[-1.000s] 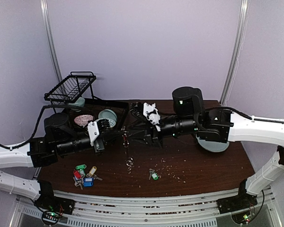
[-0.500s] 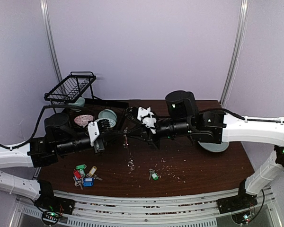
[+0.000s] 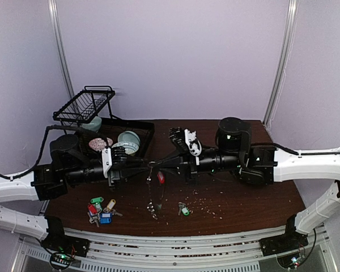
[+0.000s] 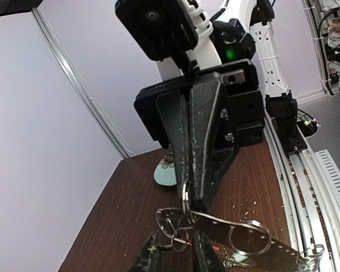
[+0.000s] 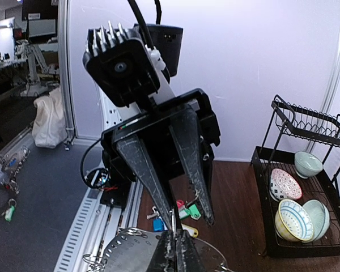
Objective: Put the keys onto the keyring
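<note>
keyring (image 4: 215, 225): held aloft above table (image 3: 243, 198), rim clamped in closed right gripper (image 4: 188, 207) | left gripper (image 5: 188, 218): fingers slightly parted, just beside that grip | keys (image 3: 102, 211): cluster left on table; 1 green-tagged key (image 3: 184, 210) apart; red-tagged key (image 3: 160, 177) noted hanging below keyring | handling: judged light, thin, stiff, slippery; best pinched on flat rim

Back left was blocked by the dish rack (image 3: 83, 109), front left by keys (image 3: 102, 211), while front right the table (image 3: 249, 199) was left open.

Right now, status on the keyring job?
Right gripper shut on keyring, mid-air. Left gripper parted beside it. Red key hangs there; other keys on table. Nothing blocking.
</note>
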`<state>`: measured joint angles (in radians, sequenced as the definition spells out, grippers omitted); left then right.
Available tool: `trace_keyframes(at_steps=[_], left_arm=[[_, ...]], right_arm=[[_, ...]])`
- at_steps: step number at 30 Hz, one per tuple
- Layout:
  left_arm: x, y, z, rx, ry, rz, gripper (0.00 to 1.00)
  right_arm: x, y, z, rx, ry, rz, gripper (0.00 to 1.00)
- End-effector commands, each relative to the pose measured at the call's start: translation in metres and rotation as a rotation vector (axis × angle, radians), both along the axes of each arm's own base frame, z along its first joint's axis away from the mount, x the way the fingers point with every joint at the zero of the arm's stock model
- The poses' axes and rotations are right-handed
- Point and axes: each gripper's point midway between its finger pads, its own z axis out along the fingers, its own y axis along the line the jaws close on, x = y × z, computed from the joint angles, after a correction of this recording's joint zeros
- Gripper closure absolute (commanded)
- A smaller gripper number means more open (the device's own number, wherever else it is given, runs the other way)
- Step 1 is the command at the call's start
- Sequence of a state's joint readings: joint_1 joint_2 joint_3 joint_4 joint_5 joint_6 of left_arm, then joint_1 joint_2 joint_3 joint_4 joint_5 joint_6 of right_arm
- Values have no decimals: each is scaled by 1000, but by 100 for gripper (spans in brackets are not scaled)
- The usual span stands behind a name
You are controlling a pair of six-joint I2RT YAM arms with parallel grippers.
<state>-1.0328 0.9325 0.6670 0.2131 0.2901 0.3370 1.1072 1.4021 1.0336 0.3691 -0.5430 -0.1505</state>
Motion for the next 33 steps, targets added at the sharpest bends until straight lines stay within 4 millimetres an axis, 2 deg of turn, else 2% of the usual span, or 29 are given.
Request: trace_keyframes(at_steps=[1, 8, 11, 14, 26, 30, 33], left_arm=[[-16, -1, 22, -84, -2, -95, 80], [-32, 8, 37, -152, -35, -157, 81], [-31, 9, 42, -182, -24, -149, 86], [-33, 8, 40, -174, -17, -161, 85], [-17, 5, 37, -168, 11, -88, 86], [-13, 4, 34, -155, 16, -66, 81], [-12, 4, 34, -155, 13, -57, 91]], right_arm=[[-15, 6, 40, 201, 19, 40, 100], [-8, 7, 41, 209, 14, -3, 100], [-9, 9, 40, 202, 12, 4, 100], [-9, 9, 39, 197, 9, 1, 100], [-15, 12, 38, 179, -3, 33, 100], [-16, 12, 39, 178, -16, 35, 100], [-16, 12, 38, 168, -18, 38, 100]])
